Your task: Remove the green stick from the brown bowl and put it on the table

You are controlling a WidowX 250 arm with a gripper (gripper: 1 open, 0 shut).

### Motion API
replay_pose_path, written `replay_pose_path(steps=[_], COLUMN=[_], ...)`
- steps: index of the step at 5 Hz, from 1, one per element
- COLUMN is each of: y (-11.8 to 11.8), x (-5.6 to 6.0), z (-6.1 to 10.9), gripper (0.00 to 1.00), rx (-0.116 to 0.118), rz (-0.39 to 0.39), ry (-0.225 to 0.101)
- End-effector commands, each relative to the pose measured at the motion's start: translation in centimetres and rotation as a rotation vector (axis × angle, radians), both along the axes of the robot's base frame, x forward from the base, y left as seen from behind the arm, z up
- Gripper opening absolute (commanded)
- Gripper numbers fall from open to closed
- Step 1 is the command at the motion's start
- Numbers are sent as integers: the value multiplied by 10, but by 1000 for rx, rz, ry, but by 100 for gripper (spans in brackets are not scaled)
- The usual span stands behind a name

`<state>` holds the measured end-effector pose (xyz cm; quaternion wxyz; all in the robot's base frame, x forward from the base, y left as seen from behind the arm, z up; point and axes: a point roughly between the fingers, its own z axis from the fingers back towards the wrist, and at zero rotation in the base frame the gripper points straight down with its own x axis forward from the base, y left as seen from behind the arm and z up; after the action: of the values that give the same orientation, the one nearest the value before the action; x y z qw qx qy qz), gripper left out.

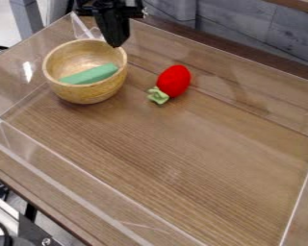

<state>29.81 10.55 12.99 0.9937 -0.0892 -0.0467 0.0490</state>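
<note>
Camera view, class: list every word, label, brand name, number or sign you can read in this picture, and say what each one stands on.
None: no readable text appears anywhere in this view.
The brown bowl, the green stick inside it, the red strawberry toy and the table are all unmarked.
The black gripper shows no legible label at this picture size.

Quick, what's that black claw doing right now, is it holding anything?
Gripper: closed and empty, beside the brown bowl; the green stick lies inside.
</note>
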Motion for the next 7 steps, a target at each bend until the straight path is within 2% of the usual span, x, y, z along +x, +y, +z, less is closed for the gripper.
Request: replay_pose_path(steps=[1,5,7], y=[-4,-35,-7], x=[-1,-11,-17], z=[21,24,12], gripper=[0,0,0], rx=[31,28,64], rz=[-12,-72,-33], ry=[-61,-66,-48])
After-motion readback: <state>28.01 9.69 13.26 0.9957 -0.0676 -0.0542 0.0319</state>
